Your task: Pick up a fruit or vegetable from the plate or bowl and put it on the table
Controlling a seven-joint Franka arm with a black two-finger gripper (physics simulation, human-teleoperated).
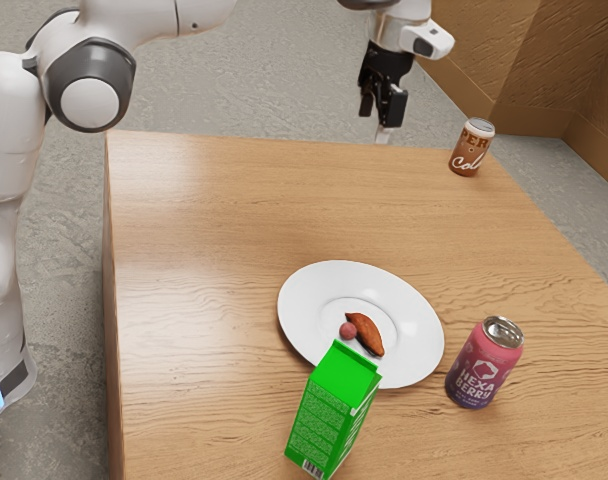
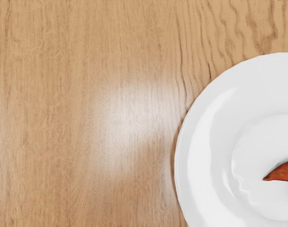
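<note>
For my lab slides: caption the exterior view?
Black gripper, empty, above a wooden table with a plate of produce, a green carton, a brown can and a pink can.

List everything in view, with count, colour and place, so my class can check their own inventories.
Table: one, wood-brown, under the tableware and drinks
Plate: one, white, on the table
Long produce piece: one, reddish-brown, on the plate
Small ball: one, dull red, beside it
Carton: one, green, before the plate
Cans: two; pink-purple near the plate, brown near the far edge
Floor: one, grey, around the table
Panelling: two faces, brown, behind
Arm: one, white and grey, exterior view's left and top
Gripper: one, black, high above the table
</note>
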